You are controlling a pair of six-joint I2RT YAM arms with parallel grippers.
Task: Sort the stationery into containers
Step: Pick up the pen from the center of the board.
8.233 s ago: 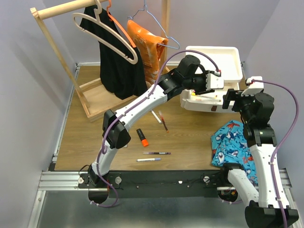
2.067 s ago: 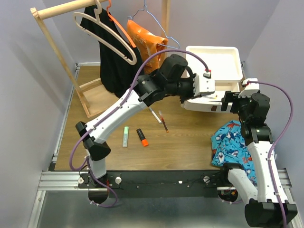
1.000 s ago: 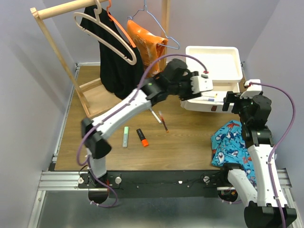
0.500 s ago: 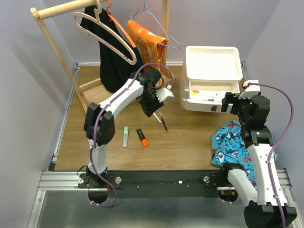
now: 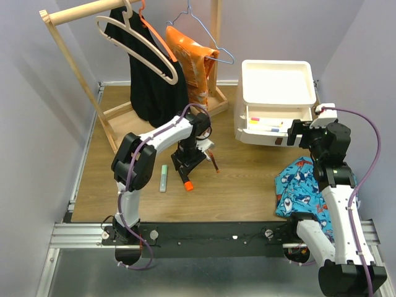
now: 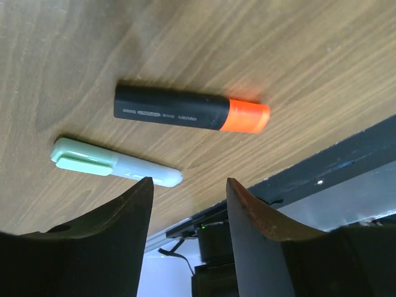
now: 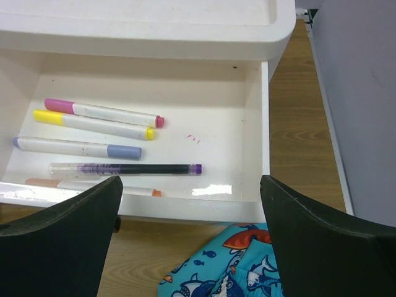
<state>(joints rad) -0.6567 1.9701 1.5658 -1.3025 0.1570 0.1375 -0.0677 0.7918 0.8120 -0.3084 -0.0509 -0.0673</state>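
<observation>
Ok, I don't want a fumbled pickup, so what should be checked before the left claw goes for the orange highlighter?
1. Left claw open and empty: ok.
2. Orange highlighter lying free, apart from the green highlighter: ok.
3. Jaws set across the highlighter's width: not ok; they seem lined up along its length.
4. Drawer pulled open, with room beside the pens: ok.
5. Right claw open, holding nothing: ok.
</observation>
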